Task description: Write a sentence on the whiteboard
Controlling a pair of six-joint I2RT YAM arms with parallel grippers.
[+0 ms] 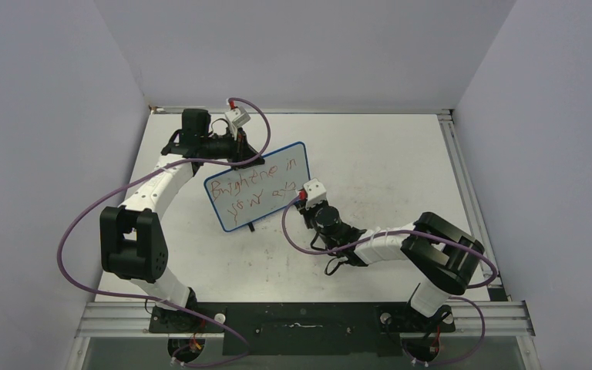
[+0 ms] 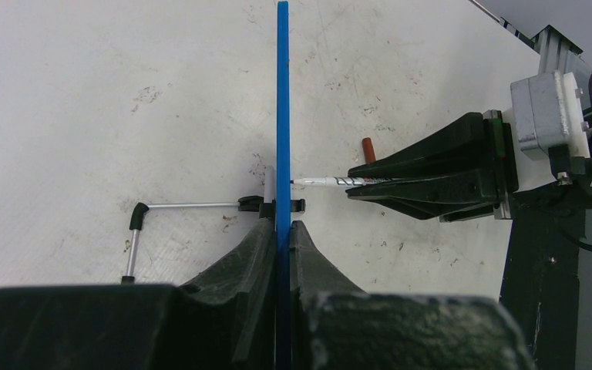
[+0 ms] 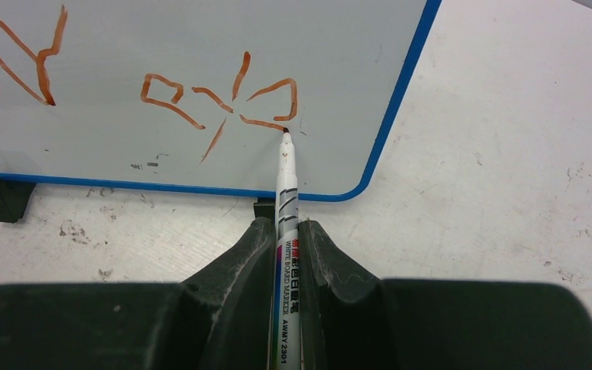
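The whiteboard (image 1: 260,202), white with a thin blue frame, stands tilted on the table. Its blue edge (image 2: 282,116) runs straight into my left gripper (image 2: 282,227), which is shut on the frame; from above, the left gripper (image 1: 241,152) sits at the board's top edge. The sentence (image 1: 253,182) is red lettering in two lines. My right gripper (image 3: 285,227) is shut on a white marker (image 3: 287,193). The marker's red tip touches the whiteboard (image 3: 200,46) at the end of the last red strokes (image 3: 223,100). From above, the right gripper (image 1: 305,203) sits at the board's lower right corner.
A red marker cap (image 2: 368,148) stands on the table behind the right gripper. The board's thin metal stand leg (image 2: 185,205) and a black foot (image 3: 0,196) rest on the scuffed tabletop. Aluminium rails (image 1: 462,185) border the table, and purple cables loop from both arms.
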